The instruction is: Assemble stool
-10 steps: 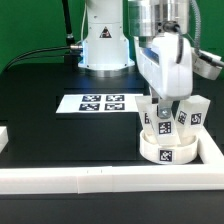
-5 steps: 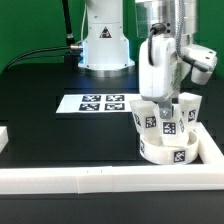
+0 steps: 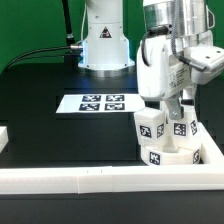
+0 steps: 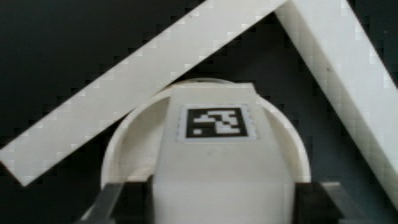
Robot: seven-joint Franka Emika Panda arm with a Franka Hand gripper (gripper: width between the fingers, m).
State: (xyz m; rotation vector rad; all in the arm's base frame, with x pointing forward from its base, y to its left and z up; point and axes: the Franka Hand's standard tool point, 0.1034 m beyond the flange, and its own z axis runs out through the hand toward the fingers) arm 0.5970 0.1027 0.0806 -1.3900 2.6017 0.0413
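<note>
White plastic parts of the stool are gathered in the corner formed by the border rails [image 3: 110, 176], toward the exterior view's right. The round seat [image 3: 165, 152] is seen resting on the black table [image 3: 50, 125] just inside that corner, close beside the rail along the front and the rail on the exterior view's right. Three leg blocks stand up from the seat: one leg [image 3: 147, 128] on the side nearer the marker board [image 3: 98, 102], a second [image 3: 192, 127] on the far side from the board, directly beneath the gripper, and a third [image 3: 172, 126] between them, behind.

The arm is positioned above the seat, with the gripper reaching down over the right-hand leg. In the wrist view, a white leg block with a squared end and a square black-and-white tag [image 4: 217, 122] is seen between the two dark fingers [image 4: 123, 200], which lie against its two sides; the jaws are thus closed onto this block at a narrow width. Beyond the block, two border rails [image 4: 151, 85] are seen meeting at an angle against the dark table surface.

The marker board lies flat on the table, well apart from the seat and nearer the robot base [image 3: 103, 40].
</note>
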